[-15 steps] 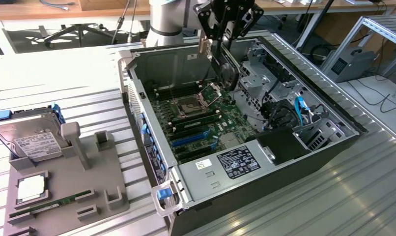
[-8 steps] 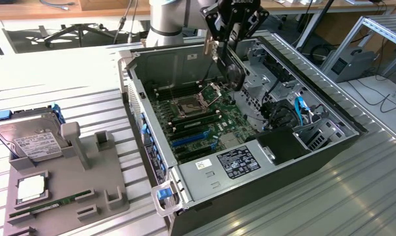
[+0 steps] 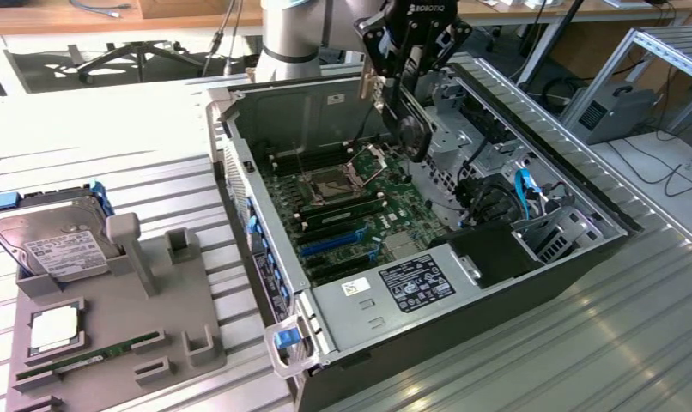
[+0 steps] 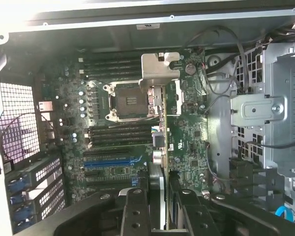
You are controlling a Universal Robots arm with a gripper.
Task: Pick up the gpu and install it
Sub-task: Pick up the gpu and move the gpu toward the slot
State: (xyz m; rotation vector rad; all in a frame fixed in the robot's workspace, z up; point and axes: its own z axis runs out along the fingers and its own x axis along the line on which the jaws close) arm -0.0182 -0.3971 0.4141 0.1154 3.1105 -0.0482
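I hold the gpu (image 3: 406, 129) on edge above the open computer case (image 3: 254, 283). It is a dark card with a black round fan, and its silver bracket (image 3: 369, 86) is at the upper end. My gripper (image 3: 406, 73) is shut on the card's top edge. In the wrist view the gpu (image 4: 161, 128) runs edge-on from between my fingers (image 4: 135, 214) out to its bracket (image 4: 160, 69). It hangs over the green motherboard (image 4: 187, 132), beside the CPU socket (image 4: 125, 101). The blue slot (image 4: 110, 162) lies a little to one side of the card's edge.
A grey fixture (image 3: 151, 292) at the exterior view's left carries a hard drive (image 3: 54, 245), a CPU (image 3: 54, 326) and a RAM stick (image 3: 88, 354). Inside the case are a power supply (image 3: 421, 279), a drive cage (image 3: 552, 236) and loose cables (image 4: 221, 59).
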